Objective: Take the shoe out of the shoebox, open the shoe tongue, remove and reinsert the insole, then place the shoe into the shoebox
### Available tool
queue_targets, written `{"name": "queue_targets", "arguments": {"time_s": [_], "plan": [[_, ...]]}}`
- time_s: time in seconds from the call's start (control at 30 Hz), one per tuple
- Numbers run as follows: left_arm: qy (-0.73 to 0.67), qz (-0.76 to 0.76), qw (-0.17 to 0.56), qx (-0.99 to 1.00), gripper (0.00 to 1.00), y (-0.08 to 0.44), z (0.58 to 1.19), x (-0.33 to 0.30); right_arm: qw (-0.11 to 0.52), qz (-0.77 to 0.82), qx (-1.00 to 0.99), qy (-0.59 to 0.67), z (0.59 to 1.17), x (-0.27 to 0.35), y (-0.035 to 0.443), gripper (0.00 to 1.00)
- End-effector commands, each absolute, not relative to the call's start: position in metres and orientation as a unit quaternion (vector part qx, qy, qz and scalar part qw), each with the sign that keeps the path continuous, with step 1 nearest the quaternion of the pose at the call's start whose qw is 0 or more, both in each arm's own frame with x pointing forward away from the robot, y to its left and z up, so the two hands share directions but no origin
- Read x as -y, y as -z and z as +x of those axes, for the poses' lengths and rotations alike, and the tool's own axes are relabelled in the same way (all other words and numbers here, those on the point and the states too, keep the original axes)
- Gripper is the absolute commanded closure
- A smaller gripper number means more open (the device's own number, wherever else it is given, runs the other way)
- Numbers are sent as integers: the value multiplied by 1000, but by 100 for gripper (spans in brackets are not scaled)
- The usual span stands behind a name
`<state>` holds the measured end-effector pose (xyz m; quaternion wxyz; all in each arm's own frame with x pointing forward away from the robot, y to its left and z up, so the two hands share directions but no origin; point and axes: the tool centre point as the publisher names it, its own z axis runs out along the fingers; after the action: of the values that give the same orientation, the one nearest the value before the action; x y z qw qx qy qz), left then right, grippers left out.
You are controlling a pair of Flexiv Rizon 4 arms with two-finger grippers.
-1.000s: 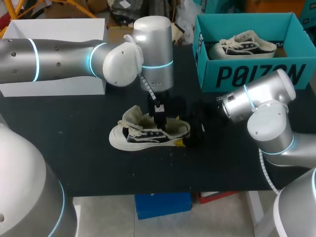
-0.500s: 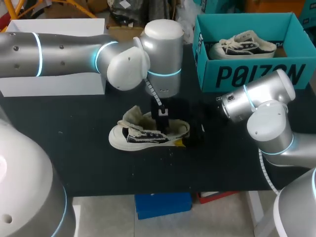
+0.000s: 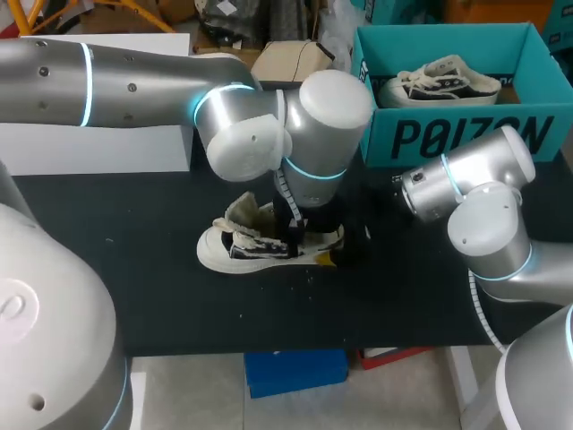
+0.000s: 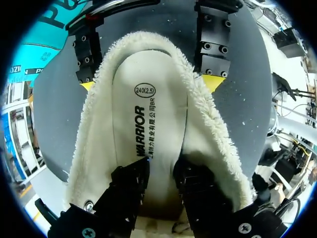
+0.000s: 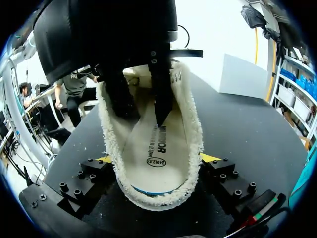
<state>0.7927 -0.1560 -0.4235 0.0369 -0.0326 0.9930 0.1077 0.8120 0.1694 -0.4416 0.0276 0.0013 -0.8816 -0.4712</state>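
Observation:
A black-and-white shoe [image 3: 242,247] with fleece lining lies on its sole mid-table, toe to the left. Its cream insole [image 4: 148,124] lies flat inside. My left gripper [image 3: 295,235] points down into the shoe's opening. Its black fingers [image 4: 130,182] stand slightly apart, open, tips on the insole with nothing pinched. In the right wrist view the same left gripper [image 5: 143,119] is seen over the insole. My right gripper [image 5: 157,158] clasps the heel, yellow tips against the fleece on both sides. The left wrist view shows this right gripper [image 4: 150,83] beyond the heel.
The teal shoebox [image 3: 457,134] stands at the back right with a second shoe [image 3: 439,81] inside it. A white box [image 3: 98,148] sits at the back left, partly behind my left arm. Dark tabletop [image 3: 161,296] lies bare in front of the shoe.
My left arm has swung right and lower over the shoe, toward the heel. Its fingers have spread a little inside the shoe. The right arm and the shoe have stayed put.

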Motion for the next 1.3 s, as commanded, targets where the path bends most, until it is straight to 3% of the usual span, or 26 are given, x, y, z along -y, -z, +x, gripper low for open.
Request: {"name": "queue_targets", "arguments": {"time_s": [0.03,0.7,1.07,1.13,1.2,1.3], "plan": [[-123,-28,78,-989,70,464,793,145,28,0,882,470,813,-169,446,100],[-117,-58,210,-969,77,468,829,126,28,0,882,470,813,-169,446,100],[-56,-61,225,-971,81,474,855,113,28,0,882,470,813,-169,446,100],[-56,-61,225,-971,83,476,857,114,28,0,882,470,813,-169,446,100],[-41,-53,215,-974,100,477,857,115,28,0,882,470,813,-169,446,100],[-29,-40,196,-979,100,477,856,118,28,0,882,470,813,-169,446,100]]}}
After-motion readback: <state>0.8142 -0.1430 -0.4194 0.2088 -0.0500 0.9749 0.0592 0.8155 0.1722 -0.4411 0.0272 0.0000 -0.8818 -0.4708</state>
